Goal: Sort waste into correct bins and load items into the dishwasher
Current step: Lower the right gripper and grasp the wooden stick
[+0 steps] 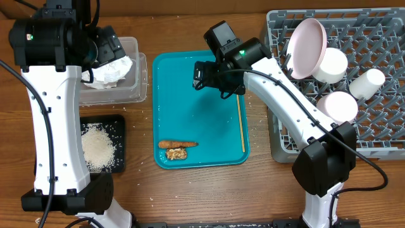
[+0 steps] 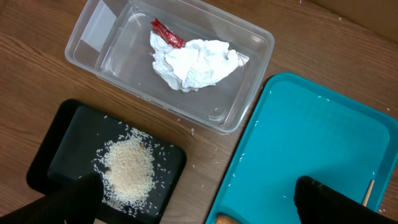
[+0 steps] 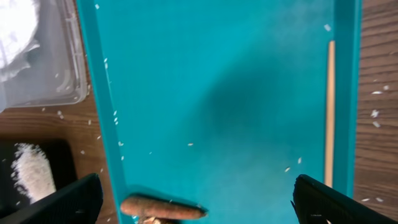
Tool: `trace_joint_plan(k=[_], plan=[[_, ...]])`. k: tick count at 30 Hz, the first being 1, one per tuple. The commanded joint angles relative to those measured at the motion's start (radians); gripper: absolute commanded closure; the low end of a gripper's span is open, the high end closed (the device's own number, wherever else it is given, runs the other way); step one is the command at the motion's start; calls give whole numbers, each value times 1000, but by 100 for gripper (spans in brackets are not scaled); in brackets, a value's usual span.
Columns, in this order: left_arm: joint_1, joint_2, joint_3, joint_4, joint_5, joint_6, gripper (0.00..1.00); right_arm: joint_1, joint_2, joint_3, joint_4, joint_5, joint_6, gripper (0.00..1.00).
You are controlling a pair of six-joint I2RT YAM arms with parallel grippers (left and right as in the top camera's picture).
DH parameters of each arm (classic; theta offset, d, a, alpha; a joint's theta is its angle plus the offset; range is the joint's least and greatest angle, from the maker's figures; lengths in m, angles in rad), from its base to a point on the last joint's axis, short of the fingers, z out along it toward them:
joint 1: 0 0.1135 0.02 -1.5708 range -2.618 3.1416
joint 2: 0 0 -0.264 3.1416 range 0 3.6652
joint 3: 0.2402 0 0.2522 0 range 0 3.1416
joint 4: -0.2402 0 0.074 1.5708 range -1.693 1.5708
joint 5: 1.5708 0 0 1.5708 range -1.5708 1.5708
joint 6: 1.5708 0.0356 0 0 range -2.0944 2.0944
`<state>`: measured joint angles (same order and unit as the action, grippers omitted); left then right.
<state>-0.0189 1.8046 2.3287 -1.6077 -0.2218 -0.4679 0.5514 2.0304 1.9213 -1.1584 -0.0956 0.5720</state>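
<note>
- Waste sorting: carrot stick [image 1: 177, 144], crumbly chunk [image 1: 176, 154] sit on teal tray [image 1: 190, 95].
- Left jaws, right jaws: spread, empty.
- Next: my right jaws pinch carrot stick, probably into black tray [image 1: 117, 123].

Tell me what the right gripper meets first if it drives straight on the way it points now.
Most likely the bare floor of the teal tray. The right gripper is open and aims down at it; the carrot stick lies just aside of that line, though depth is unclear.
</note>
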Motion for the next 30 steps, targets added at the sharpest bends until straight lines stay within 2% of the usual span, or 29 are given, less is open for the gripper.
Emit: trace_joint_plan(k=[1,17,30], plan=[[-2,8,-4,0,-14,0,0,5,29,-5,2,74,-8,0],[-2,8,-4,0,-14,0,0,3,203,-87,1,161,-24,0],[-2,8,-4,0,-14,0,0,3,211,-160,43,226,-31,0]])
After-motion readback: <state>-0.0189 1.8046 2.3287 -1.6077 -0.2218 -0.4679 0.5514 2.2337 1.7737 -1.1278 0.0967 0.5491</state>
